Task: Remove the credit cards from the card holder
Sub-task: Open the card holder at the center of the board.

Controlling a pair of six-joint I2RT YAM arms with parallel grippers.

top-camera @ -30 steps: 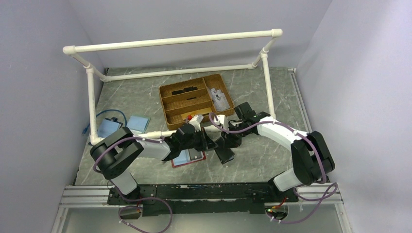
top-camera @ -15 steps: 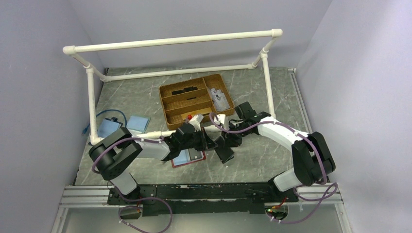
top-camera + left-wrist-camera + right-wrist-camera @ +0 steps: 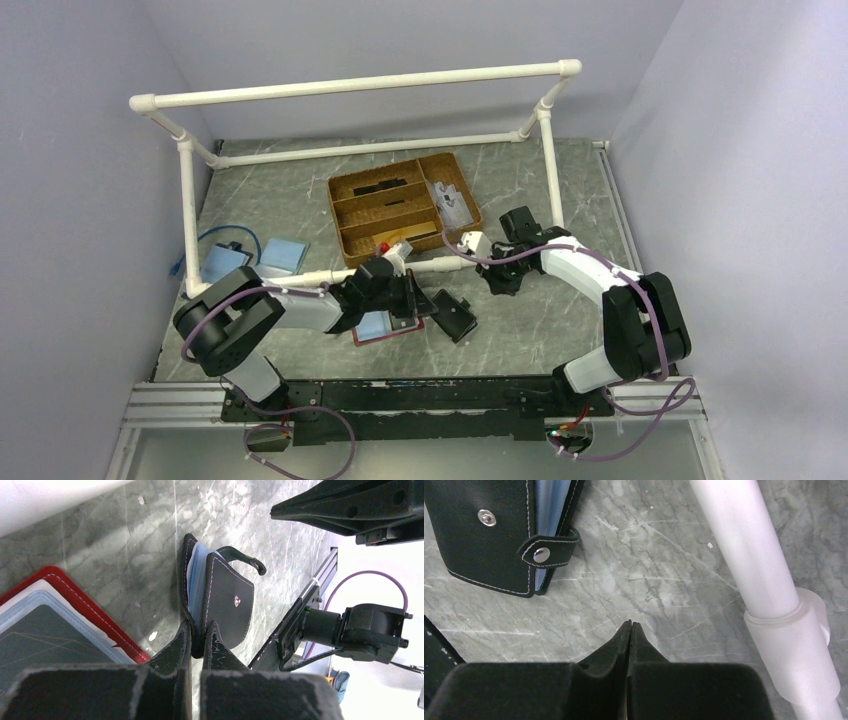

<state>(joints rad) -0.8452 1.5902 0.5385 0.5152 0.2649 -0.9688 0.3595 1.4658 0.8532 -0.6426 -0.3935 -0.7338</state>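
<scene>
The black card holder lies half-folded on the table, its snap strap hanging loose. My left gripper is shut on the holder's near edge. Light blue edges show between the two halves; I cannot tell whether these are the credit cards. My right gripper is shut and empty over bare table. It sits to the right of the holder and apart from it. From above, the left gripper and right gripper flank the holder.
A red-edged wallet lies open under the left arm, also seen beside the left fingers. A white pipe frame has a low bar close to the right gripper. A wicker tray stands behind. Blue pads lie at left.
My right gripper has pulled back to the right, away from the card holder, and closed. The left gripper keeps its hold, and the holder has shifted slightly left.
</scene>
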